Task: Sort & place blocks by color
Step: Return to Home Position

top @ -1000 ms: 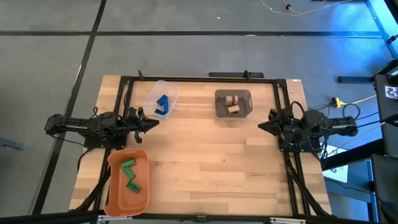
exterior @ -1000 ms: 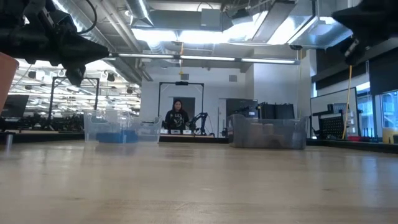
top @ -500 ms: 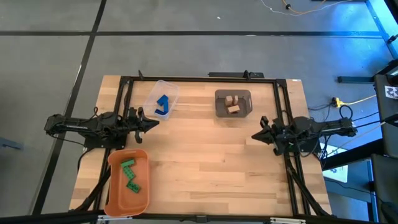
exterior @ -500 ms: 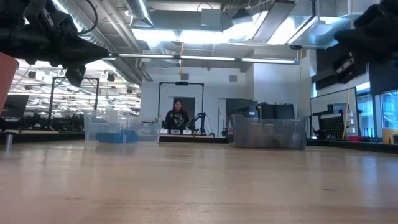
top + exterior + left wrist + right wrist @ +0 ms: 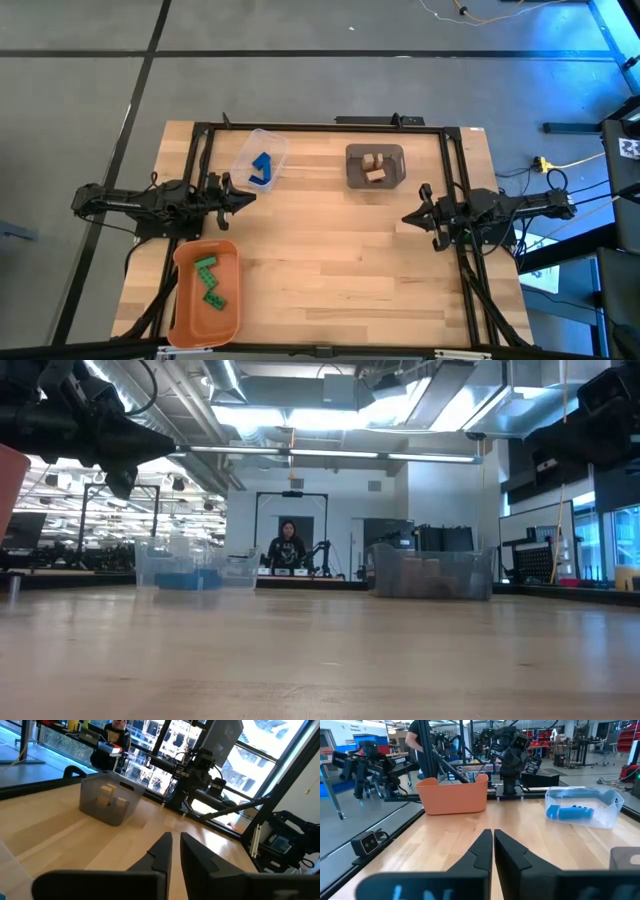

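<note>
All the blocks are in containers, and neither gripper holds one. The green blocks (image 5: 210, 283) lie in the orange bin (image 5: 190, 312) at the near left corner of the table (image 5: 330, 260). The blue blocks (image 5: 262, 168) sit in the clear tub (image 5: 250, 147) on the far left. The tan blocks (image 5: 374, 168) are in the grey bin (image 5: 352, 180), further right along the far side.

The left gripper (image 5: 248, 196) hangs above the left side of the table, between the tub and the orange bin. Its fingers are drawn almost together with only a slit between them, and they hold nothing. The blue blocks are near it on the far side and the green ones near it on the near side.

The right gripper (image 5: 406, 217) hangs over the right side, pointing toward the middle, its fingers pressed together and empty. The tan blocks lie a little beyond it toward the far edge, apart from it.
</note>
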Controlling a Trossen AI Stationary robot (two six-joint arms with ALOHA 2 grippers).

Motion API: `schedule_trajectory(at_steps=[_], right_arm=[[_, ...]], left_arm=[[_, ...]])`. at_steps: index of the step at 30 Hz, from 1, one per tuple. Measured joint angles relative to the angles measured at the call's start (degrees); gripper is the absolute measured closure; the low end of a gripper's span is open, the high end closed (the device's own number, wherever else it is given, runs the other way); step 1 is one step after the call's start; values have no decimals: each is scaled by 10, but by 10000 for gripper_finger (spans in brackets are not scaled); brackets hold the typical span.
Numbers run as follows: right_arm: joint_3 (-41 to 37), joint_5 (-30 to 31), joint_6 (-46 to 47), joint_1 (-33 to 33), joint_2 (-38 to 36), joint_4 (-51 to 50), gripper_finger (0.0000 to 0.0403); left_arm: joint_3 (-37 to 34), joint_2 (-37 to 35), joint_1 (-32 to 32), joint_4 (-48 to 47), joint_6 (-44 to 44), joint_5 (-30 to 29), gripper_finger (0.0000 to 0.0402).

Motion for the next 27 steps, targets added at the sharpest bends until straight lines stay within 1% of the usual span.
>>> schedule_trajectory(at_steps=[7, 27], right_arm=[[0, 0, 1, 0, 0, -1, 381], [0, 0, 1, 0, 0, -1, 381]], left_arm=[[0, 0, 0, 0, 0, 0, 369], [0, 0, 0, 0, 0, 0, 398]])
